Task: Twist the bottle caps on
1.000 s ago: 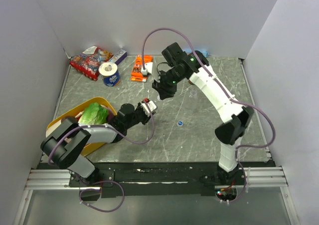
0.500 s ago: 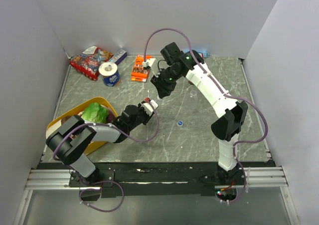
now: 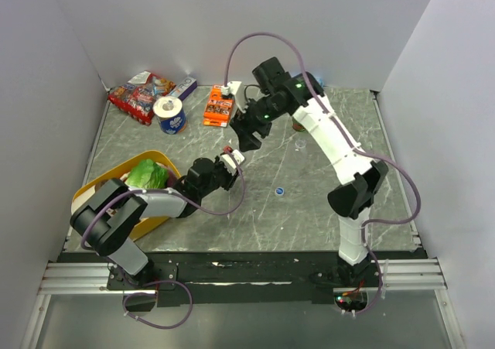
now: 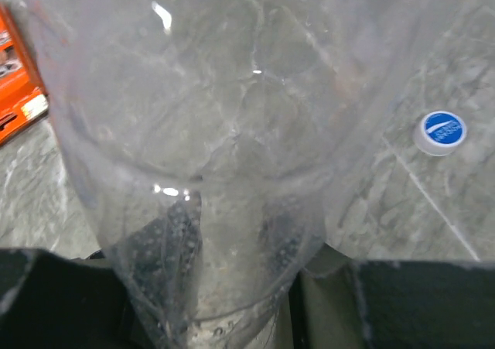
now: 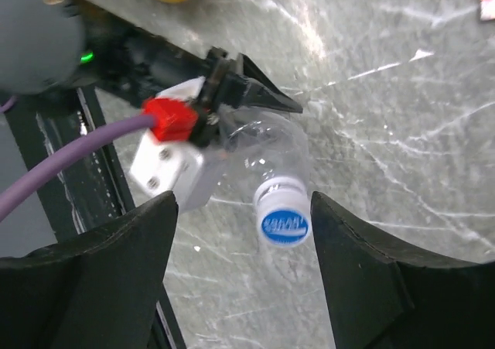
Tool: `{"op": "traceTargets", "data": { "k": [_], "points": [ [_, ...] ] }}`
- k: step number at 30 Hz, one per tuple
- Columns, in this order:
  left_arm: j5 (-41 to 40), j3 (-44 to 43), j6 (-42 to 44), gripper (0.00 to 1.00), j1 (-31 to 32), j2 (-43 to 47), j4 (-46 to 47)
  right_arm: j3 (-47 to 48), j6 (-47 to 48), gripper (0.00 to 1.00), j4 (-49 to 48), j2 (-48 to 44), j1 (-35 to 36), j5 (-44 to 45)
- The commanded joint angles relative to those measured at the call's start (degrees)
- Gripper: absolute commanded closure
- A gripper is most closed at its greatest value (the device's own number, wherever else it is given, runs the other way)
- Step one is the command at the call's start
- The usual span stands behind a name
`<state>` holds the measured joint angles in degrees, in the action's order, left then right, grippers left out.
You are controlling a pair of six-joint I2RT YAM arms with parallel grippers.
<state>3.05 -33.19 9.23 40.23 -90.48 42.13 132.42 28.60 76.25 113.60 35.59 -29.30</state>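
Observation:
My left gripper (image 3: 228,161) is shut on a clear bottle (image 4: 232,117), which fills the left wrist view; dark fingers (image 4: 166,244) show through its base. In the right wrist view a blue-topped bottle cap (image 5: 284,225) sits on that bottle's (image 5: 267,152) neck. My right gripper (image 5: 244,202) stands open around the cap, with a gap on both sides. A second blue cap (image 3: 279,190) lies loose on the table, seen too in the left wrist view (image 4: 442,131). Another small clear bottle (image 3: 300,142) stands under the right arm.
A yellow bowl (image 3: 100,185) holding a lettuce (image 3: 147,176) sits at the left. At the back lie a red snack packet (image 3: 139,97), a paper roll (image 3: 170,115) and an orange pack (image 3: 219,107). White walls close in the sides and back.
My right gripper has opened and let go of the cap on the held bottle. It shifted slightly toward the back. The left gripper kept its grip on the bottle.

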Motion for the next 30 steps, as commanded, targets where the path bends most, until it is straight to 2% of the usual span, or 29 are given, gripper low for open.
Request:
{"op": "traceTargets", "data": {
  "k": [1,4,5,7,8,9,11,14,17,21,30],
  "points": [
    [6.70,-1.88,-2.03,0.99,-0.76,2.15,0.68,1.10,3.12,0.22,10.68,-8.30,-1.32,-4.01],
    [11.09,-1.62,-1.68,0.99,-1.73,2.94,0.32,-4.17,6.63,0.22,8.57,-13.13,-1.75,-3.48],
    [15.80,-1.53,-1.59,0.99,-2.17,3.55,0.15,-7.76,10.82,0.22,7.78,-16.10,-2.37,-4.18],
    [20.31,-1.44,-0.54,0.99,-3.13,4.34,-1.16,-12.69,17.59,0.24,4.80,-20.06,-2.55,-6.37],
    [22.68,-1.53,0.16,0.99,-3.40,5.13,-2.22,-15.58,24.77,0.25,3.22,-24.87,-2.37,-6.91],
    [26.53,-2.05,1.56,0.99,-3.58,5.48,-3.27,-22.14,28.14,0.25,-0.97,-27.44,-2.46,-7.26],
    [29.28,-2.32,3.15,0.99,-3.75,6.71,-5.82,-31.72,36.74,0.26,-5.04,-34.28,-1.93,-6.30],
    [33.42,-3.54,8.33,0.99,-3.75,7.68,-11.07,-38.44,44.75,0.26,-10.23,-38.97,0.52,-3.58],
    [36.32,-5.56,12.99,0.99,-3.75,7.51,-17.49,-39.43,47.76,0.26,-12.00,-39.77,1.76,-3.39],
    [38.26,-7.24,18.26,0.99,-3.75,7.77,-21.55,-38.99,52.17,0.27,-10.85,-39.16,2.99,-4.54],
    [38.88,-8.73,22.67,0.99,-3.84,8.65,-24.02,-39.08,59.46,0.34,-6.21,-37.23,5.19,-5.68]
  ]
}}
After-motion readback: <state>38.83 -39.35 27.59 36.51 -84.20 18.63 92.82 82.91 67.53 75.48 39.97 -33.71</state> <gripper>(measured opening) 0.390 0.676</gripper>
